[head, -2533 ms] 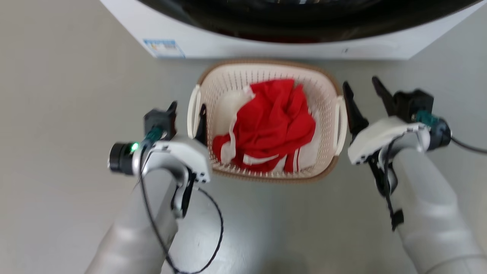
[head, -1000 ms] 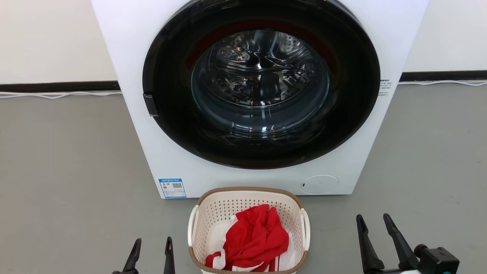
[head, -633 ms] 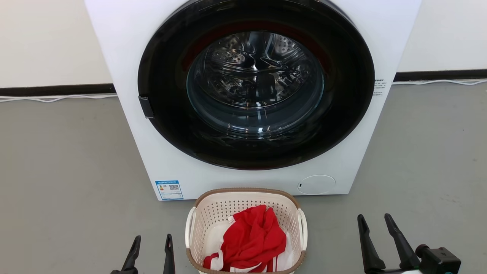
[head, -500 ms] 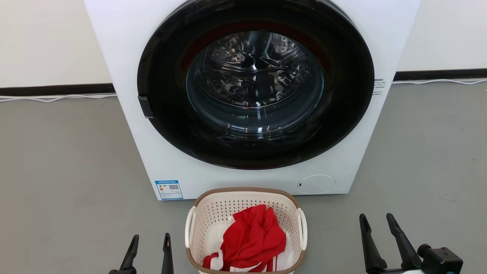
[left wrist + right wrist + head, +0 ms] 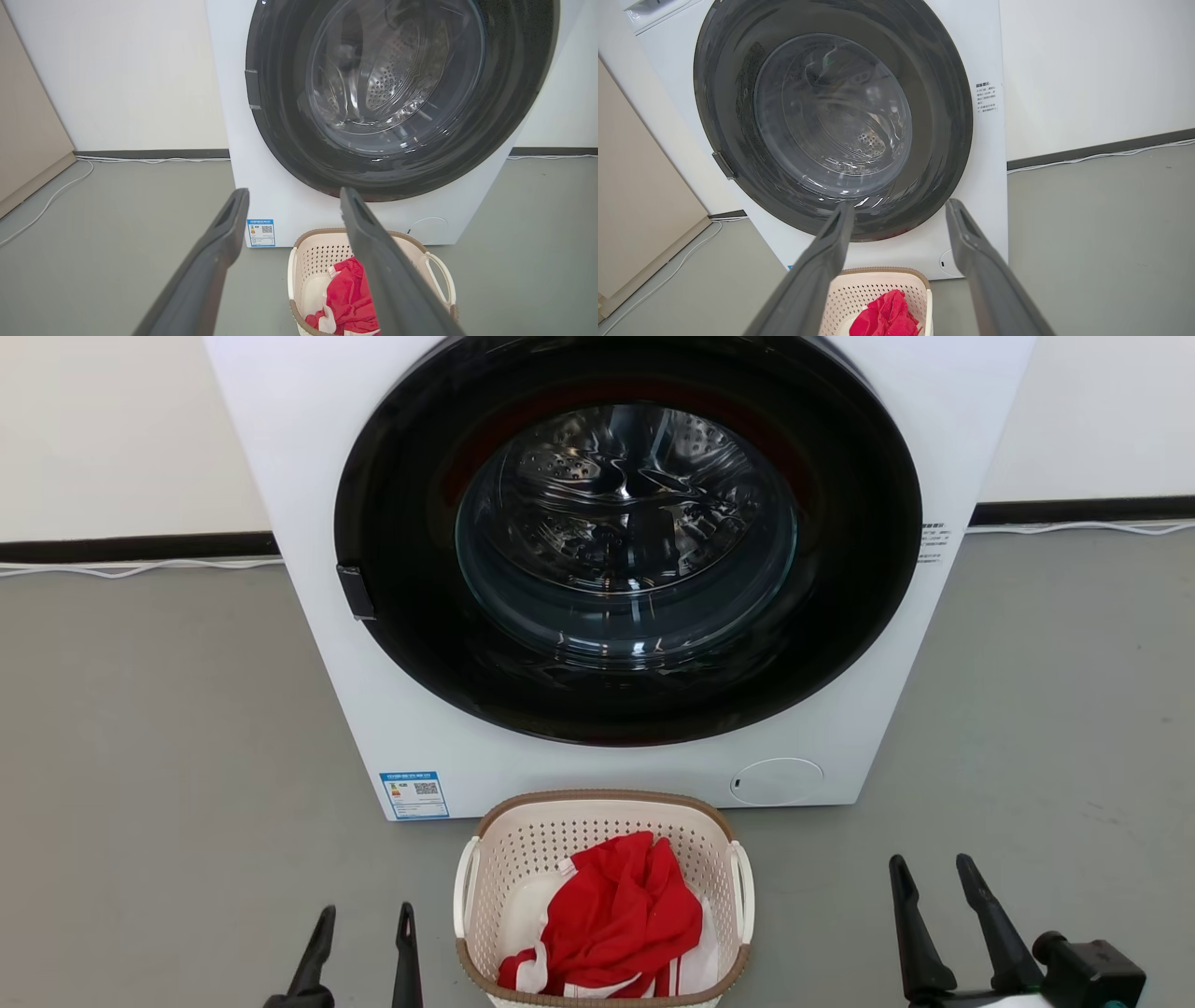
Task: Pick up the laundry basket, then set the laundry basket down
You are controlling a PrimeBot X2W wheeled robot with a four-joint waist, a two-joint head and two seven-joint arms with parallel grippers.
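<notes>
The cream-white laundry basket (image 5: 523,845) with its brown rim stands on the grey floor right in front of the washer, holding red and white clothes (image 5: 616,919). The basket (image 5: 317,254) also shows low in the left wrist view, and the basket (image 5: 866,291) appears at the bottom of the right wrist view. My left gripper (image 5: 364,917) is open, a little to the left of the basket and apart from it. My right gripper (image 5: 932,868) is open too, well off to the basket's right, with nothing between its fingers.
A white front-loading washer (image 5: 308,476) with a large dark round door (image 5: 627,537) stands just behind the basket. White cables (image 5: 131,569) run along the dark skirting at the wall. A beige panel (image 5: 25,140) stands at the far left.
Since 2.5 s ago the head camera has tilted up, bringing the washer door into view. Both grippers have drawn back and away from the basket's handles. Over the last second almost nothing has shifted.
</notes>
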